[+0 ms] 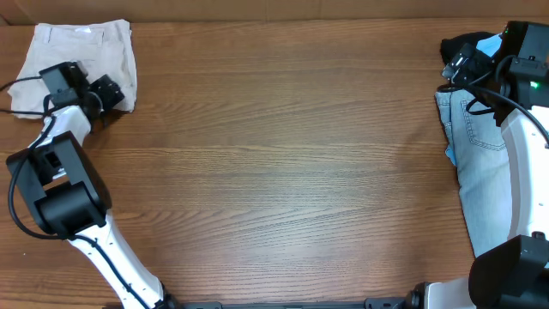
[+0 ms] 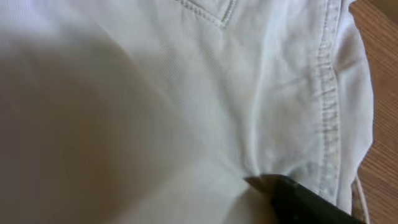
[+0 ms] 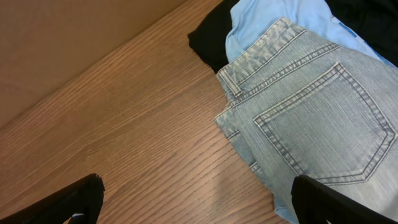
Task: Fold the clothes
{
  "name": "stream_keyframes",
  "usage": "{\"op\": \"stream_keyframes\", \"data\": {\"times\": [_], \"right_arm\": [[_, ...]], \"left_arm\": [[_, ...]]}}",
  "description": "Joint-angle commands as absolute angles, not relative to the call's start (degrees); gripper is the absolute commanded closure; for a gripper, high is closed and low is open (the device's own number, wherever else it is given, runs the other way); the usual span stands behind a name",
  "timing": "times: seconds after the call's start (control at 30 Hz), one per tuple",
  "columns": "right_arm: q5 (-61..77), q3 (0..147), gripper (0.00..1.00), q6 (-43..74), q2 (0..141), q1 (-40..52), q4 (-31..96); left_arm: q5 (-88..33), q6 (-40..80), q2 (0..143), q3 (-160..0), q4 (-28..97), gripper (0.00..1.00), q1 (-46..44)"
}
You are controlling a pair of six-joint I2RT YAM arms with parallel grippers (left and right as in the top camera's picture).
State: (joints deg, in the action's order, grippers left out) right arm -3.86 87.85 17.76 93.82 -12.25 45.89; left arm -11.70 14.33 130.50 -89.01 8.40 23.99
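From above, the beige shorts (image 1: 81, 47) lie at 10 o'clock on the table (image 1: 274, 154). The left gripper (image 1: 90, 90) is on their lower edge, probably to make a fold. Its own camera shows one finger (image 2: 298, 196) pressing the cloth; clenched or not, I cannot tell. The right gripper (image 3: 196, 193), spread wide and empty, hangs over the denim shorts (image 3: 311, 118), blue garment (image 3: 261, 18) and black garment (image 3: 208, 40). I see no basket.

The beige shorts (image 1: 81, 51) are showing a plain pale cream, with stitching matching in tone. The denim shorts (image 3: 317, 118) are showing a faded light blue, with whitish wear running along the seams and pale thread. The sky-blue garment (image 3: 261, 18) is showing one flat colour, and the black garment (image 3: 208, 40) is reading as plain black. The table (image 1: 283, 154) is showing warm brown with darker streaked wood grain.
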Motion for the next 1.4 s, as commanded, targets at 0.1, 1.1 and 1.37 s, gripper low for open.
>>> {"op": "stream_keyframes", "data": {"times": [0.1,1.1,1.37], "right_arm": [[-4.4,88.9,0.00,17.6,94.0,-12.3,45.6],[-4.4,88.9,0.00,17.6,94.0,-12.3,45.6],[-4.4,88.9,0.00,17.6,94.0,-12.3,45.6]], "left_arm": [[-10.9,11.8,133.1,-89.8,18.1,0.26,23.9],[4.9,15.0,121.1,-101.5,45.7,0.96,24.9],[6.2,14.1,125.4,-98.0,43.9,0.96,24.9]]}}
